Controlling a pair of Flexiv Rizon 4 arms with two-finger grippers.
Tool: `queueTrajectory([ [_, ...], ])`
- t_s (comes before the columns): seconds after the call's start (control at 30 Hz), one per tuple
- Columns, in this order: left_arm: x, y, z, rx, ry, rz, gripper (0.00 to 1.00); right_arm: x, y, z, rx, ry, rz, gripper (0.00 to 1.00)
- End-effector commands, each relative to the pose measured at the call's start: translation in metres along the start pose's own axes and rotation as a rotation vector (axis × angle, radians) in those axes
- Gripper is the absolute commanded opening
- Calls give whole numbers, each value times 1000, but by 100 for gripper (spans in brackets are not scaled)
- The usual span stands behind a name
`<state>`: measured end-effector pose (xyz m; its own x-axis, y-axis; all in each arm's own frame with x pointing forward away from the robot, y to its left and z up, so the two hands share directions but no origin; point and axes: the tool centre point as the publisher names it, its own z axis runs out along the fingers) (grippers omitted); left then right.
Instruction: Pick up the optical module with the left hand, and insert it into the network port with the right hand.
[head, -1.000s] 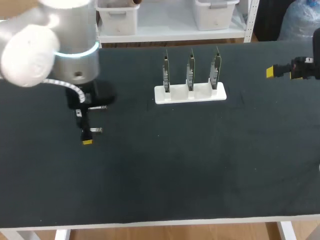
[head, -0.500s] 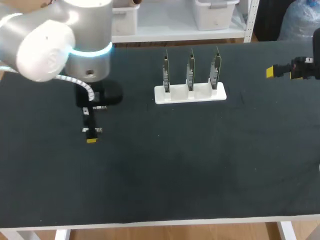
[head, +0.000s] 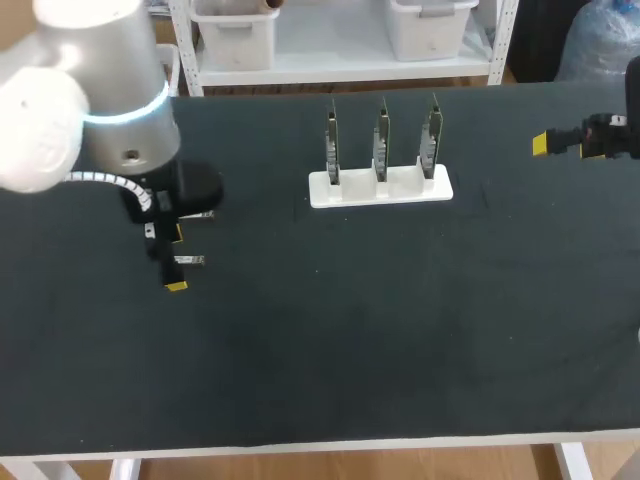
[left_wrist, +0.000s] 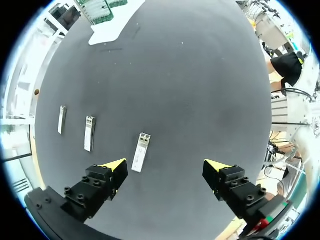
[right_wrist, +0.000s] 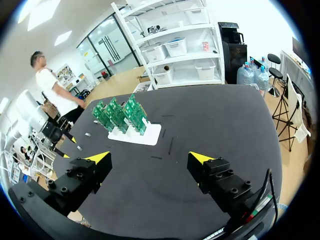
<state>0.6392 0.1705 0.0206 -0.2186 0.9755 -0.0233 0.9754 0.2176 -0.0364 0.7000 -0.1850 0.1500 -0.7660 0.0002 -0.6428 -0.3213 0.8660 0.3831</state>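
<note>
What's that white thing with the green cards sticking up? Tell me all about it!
It is a flat white stand, plastic by its look, lying on the dark table toward the far side. Three thin green circuit boards stand upright in it, side by side in a row with gaps between them. Nothing else touches it.

The silver-white left arm (head: 100, 80) is glowing with a blue ring (head: 140, 106) and trailing a coiled white cable (head: 110, 181); black fingers (left_wrist: 92, 187) are wearing yellow tips.
</note>
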Motion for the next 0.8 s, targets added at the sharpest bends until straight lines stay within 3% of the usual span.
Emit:
queueTrajectory([
  [0.03,3,3,2,-1,-33,5,100,0,0,0,0,0,0,100],
  [0.8,3,6,-1,-24,-38,3,100,0,0,0,0,0,0,100],
])
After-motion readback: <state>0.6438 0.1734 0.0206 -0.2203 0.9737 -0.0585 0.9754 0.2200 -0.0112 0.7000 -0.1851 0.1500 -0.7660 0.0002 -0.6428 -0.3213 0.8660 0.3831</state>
